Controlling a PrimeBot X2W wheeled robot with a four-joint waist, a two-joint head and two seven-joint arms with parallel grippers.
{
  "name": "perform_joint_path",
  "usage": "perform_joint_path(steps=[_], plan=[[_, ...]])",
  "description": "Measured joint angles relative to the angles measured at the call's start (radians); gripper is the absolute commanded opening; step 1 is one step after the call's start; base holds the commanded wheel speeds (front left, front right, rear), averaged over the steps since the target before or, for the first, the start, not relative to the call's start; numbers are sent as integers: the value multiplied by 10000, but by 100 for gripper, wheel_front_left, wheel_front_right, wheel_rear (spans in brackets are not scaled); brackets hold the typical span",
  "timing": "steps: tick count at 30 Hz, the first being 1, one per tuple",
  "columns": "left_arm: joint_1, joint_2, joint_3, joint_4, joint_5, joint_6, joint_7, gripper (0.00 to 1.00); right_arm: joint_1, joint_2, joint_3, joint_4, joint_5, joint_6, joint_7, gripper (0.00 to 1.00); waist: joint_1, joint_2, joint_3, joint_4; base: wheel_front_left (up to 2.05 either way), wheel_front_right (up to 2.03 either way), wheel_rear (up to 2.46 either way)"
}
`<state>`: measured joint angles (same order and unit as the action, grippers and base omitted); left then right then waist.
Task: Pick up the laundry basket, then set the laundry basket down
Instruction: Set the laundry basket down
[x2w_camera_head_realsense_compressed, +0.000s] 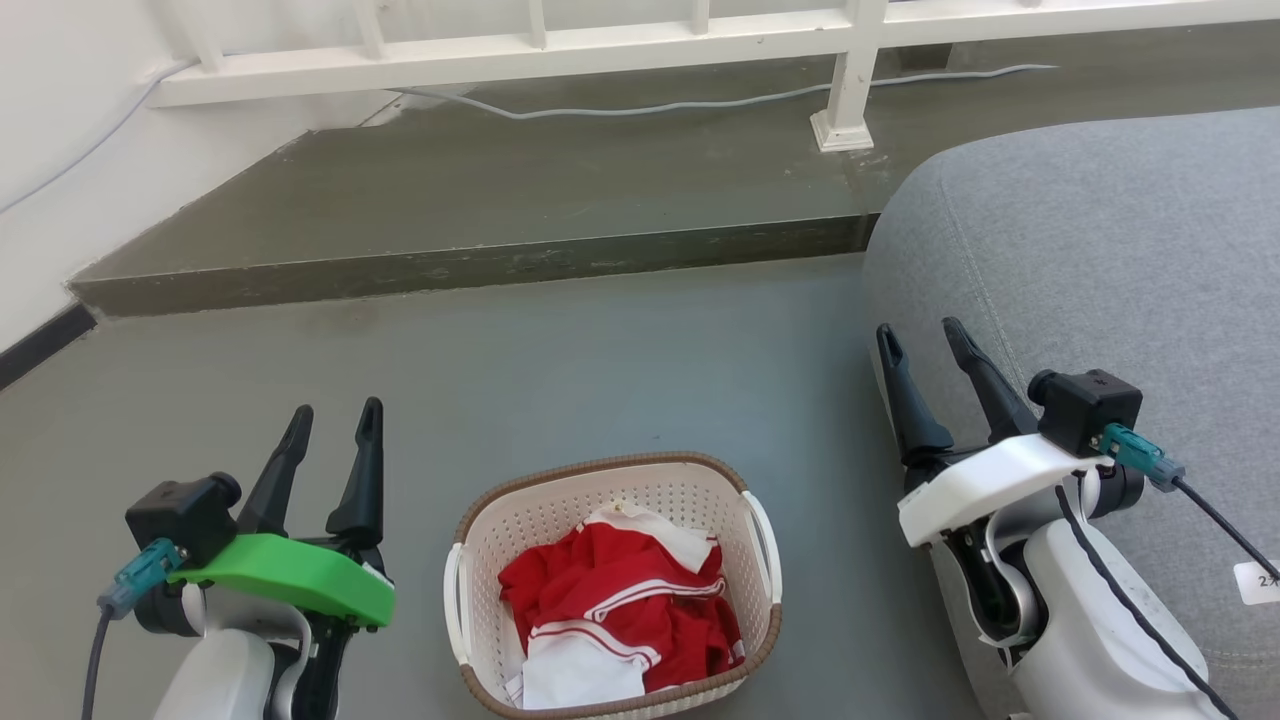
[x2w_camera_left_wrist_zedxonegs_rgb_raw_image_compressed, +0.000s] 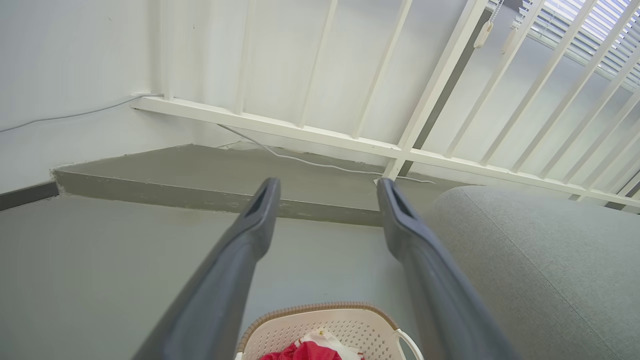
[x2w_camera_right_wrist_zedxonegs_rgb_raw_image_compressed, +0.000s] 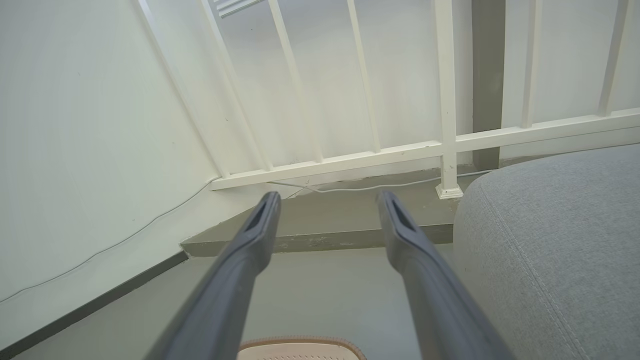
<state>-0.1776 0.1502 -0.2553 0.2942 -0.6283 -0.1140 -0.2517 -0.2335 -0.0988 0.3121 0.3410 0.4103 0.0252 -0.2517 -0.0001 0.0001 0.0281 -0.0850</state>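
- Position: laundry basket (x2w_camera_head_realsense_compressed: 612, 462) stands upright on the grey floor (x2w_camera_head_realsense_compressed: 600, 360), low in the middle of the head view. Its near edge is cut off by the bottom of that view.
- Contents: a red-and-white garment (x2w_camera_head_realsense_compressed: 620, 600) lies crumpled inside the basket, below the brown rim.
- Handles: the white left handle (x2w_camera_head_realsense_compressed: 455, 600) and right handle (x2w_camera_head_realsense_compressed: 768, 545) of the basket are both uncovered, with nothing touching them.
- Left hand (x2w_camera_head_realsense_compressed: 336, 410): to the left of the basket and apart from it. Its fingers are spread with nothing between them. Bare floor shows between it and the left handle.
- Right hand (x2w_camera_head_realsense_compressed: 920, 332): to the right of the basket and well apart from it. Its fingers are spread and empty. In the head view its tips overlap the edge of the grey sofa (x2w_camera_head_realsense_compressed: 1100, 250); cannot tell whether they touch it.
- Wrist views: the basket's far rim sits at the bottom edge of each, low between that hand's own fingers.
- Room beyond the basket: open floor runs as far as the front edge of a raised step (x2w_camera_head_realsense_compressed: 480, 265). A white railing (x2w_camera_head_realsense_compressed: 600, 45) stands on the step and a pale cable (x2w_camera_head_realsense_compressed: 700, 103) trails along it.
- Room right of the basket: the sofa's rounded edge is near. The floor strip there is narrower than on the left.
- Room left of the basket: the floor is open out to the white wall (x2w_camera_head_realsense_compressed: 60, 120) and its dark baseboard (x2w_camera_head_realsense_compressed: 40, 345).
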Motion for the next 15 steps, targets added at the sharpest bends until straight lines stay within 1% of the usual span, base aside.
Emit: perform_joint_path(steps=[6, 8, 13, 15], plan=[[182, -86, 90, -132, 259, -6, 0, 100, 105, 31, -132, -109, -173, 15, 0, 100, 0, 0, 4, -24, 0, 0, 0], [219, -96, 132, -148, 297, -6, 0, 100, 187, 44, -151, -115, -242, 92, 0, 100, 0, 0, 6, -32, 0, 0, 0], [304, -136, 230, -207, 391, -19, 0, 100, 205, 73, -215, -136, -339, 117, 0, 100, 0, 0, 0, -55, 0, 0, 0], [359, -159, 244, -217, 441, -50, 0, 100, 224, 79, -245, -136, -360, 176, 0, 100, 0, 0, -8, -64, 0, 0, 0]])
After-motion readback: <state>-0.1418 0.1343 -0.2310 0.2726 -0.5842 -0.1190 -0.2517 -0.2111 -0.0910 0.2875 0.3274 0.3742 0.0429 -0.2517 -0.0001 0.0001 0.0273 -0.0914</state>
